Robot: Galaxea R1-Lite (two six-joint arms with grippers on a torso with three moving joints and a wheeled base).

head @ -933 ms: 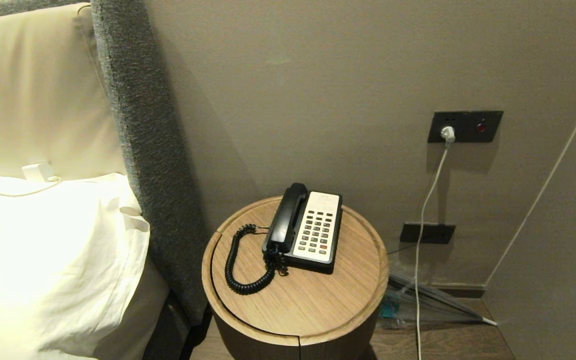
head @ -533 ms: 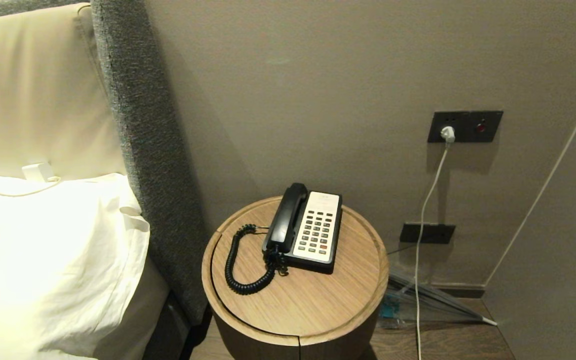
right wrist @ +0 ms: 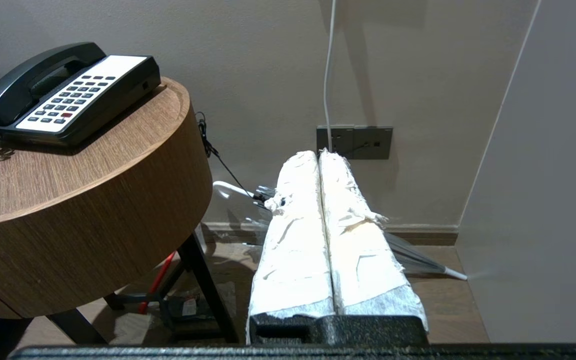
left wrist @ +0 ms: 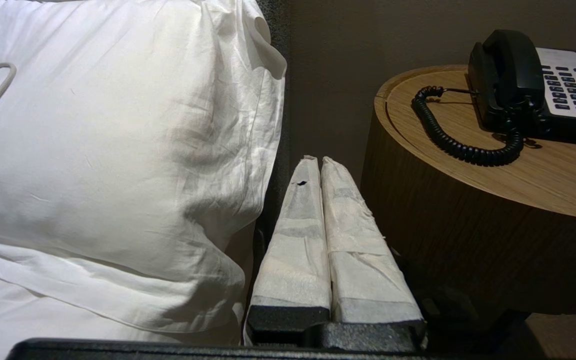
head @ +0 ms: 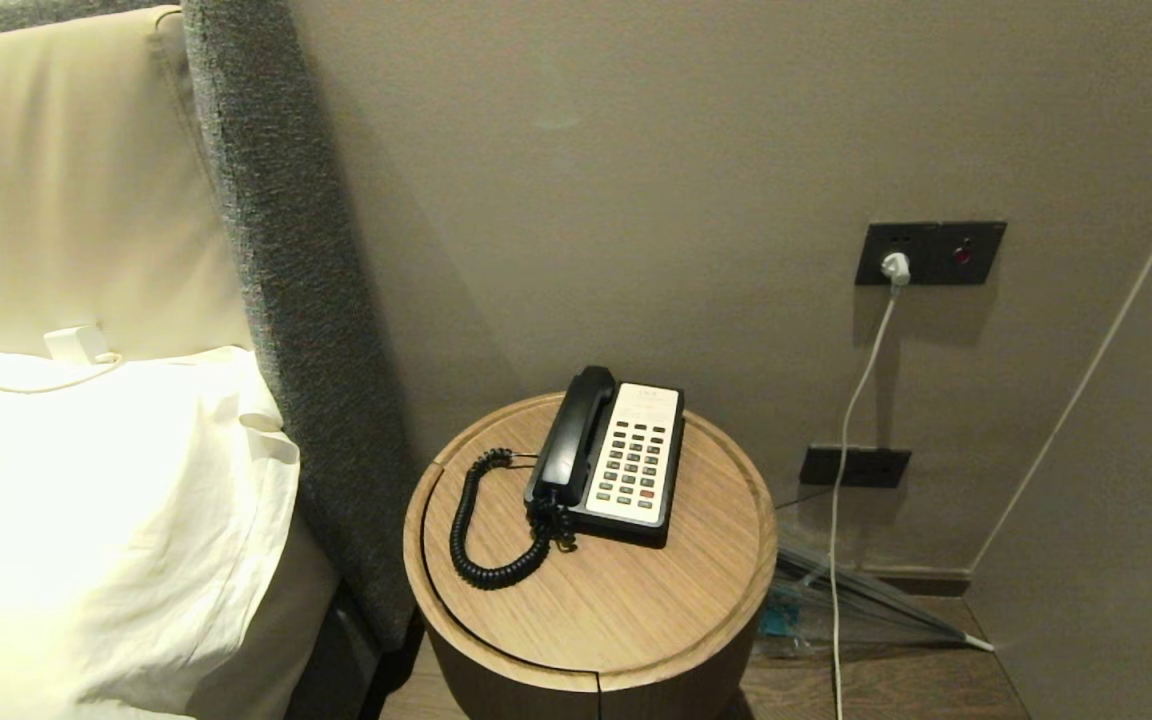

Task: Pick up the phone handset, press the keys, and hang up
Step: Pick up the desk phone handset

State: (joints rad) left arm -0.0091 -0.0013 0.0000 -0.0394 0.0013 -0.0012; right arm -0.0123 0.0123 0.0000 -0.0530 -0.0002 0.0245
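Only wrist views show both claws: left claw (left wrist: 321, 161), right claw (right wrist: 318, 155); closed, empty.

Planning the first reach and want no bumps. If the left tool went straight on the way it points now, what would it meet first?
Probably the grey headboard edge in the gap between the white pillow and the round wooden side table. The left tool is shut; depth is hard to judge.
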